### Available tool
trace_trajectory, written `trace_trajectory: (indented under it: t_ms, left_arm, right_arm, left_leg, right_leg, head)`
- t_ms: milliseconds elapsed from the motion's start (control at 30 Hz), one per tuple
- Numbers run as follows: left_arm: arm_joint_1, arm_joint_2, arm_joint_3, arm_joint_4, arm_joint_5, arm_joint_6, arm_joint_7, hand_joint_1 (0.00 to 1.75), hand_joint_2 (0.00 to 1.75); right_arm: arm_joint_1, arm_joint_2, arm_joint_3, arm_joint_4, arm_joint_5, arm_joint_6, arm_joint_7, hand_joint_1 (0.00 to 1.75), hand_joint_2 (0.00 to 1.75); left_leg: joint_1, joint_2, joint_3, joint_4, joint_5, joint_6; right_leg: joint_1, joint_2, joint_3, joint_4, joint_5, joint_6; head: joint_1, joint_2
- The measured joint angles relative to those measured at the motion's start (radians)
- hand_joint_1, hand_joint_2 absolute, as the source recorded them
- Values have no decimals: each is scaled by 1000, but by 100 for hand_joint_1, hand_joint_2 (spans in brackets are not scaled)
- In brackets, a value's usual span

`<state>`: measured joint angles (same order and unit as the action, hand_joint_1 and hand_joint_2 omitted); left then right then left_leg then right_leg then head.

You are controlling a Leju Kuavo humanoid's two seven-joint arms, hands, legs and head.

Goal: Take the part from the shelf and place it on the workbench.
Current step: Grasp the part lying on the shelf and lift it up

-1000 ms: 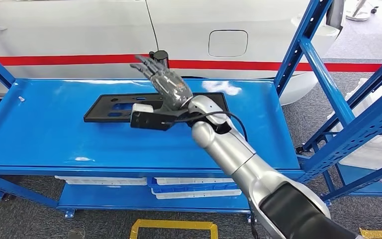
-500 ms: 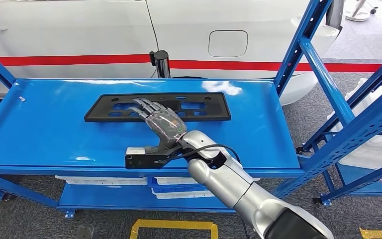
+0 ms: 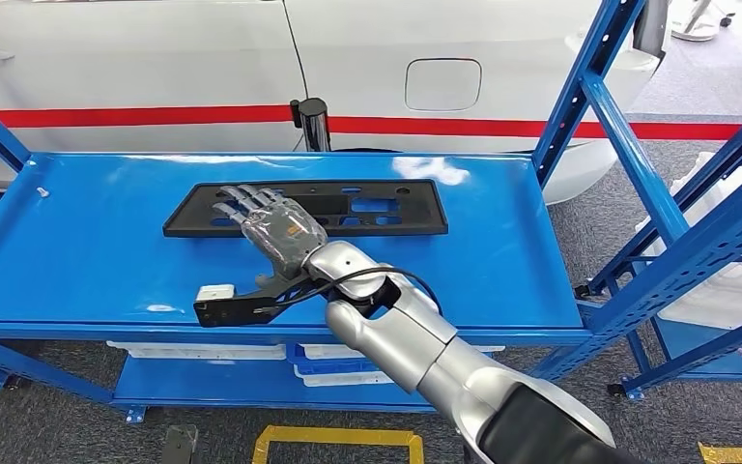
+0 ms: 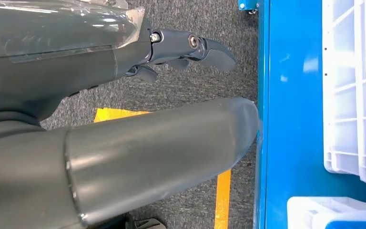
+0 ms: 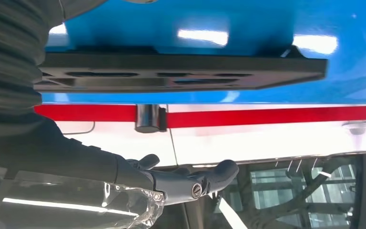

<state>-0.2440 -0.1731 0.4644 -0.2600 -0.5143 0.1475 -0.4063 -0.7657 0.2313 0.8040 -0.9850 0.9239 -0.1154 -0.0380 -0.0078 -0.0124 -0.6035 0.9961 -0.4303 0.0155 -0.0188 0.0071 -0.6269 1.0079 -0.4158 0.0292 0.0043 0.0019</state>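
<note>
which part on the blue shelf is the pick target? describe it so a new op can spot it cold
Start at the blue shelf in front of the white car. On its top deck, toward the back and near the middle, lies the part: a long, flat black plate with several cut-out slots, lying lengthwise. The right hand hovers at its left end. It is the only black plate on the deck; the white bins sit on the lower level.

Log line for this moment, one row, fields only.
right hand: fingers spread above flat black slotted plastic plate, not gripping | plate: flat on blue metal shelf | left hand: holds nothing
</note>
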Motion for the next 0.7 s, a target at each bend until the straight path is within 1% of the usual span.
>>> trace_trajectory:
  t_ms: [133,233,400,700]
  left_arm:
    - [-1,-6,0,1,-7,-2,4,0,0]
    - [-1,-7,0,2,-16,-7,15,0,0]
    - [-1,-11,0,3,-20,-10,22,0,0]
    - [-1,-15,0,4,-21,-10,23,0,0]
  right_arm:
    - [-25,64,5,141,19,-56,12,0,175]
    - [-32,89,8,220,9,-69,44,0,175]
    - [-48,107,16,287,-20,-71,94,0,175]
    - [-60,117,25,329,-26,-70,101,0,175]
  left_leg:
    - [0,0,0,0,0,0]
    - [0,0,0,0,0,0]
    - [-1,0,0,0,0,0]
    - [-1,0,0,0,0,0]
  right_leg:
    - [0,0,0,0,0,0]
    - [0,0,0,0,0,0]
    - [0,0,0,0,0,0]
    - [-1,0,0,-1,0,0]
  head:
    - [0,0]
    - [0,0]
    - [0,0]
    - [0,0]
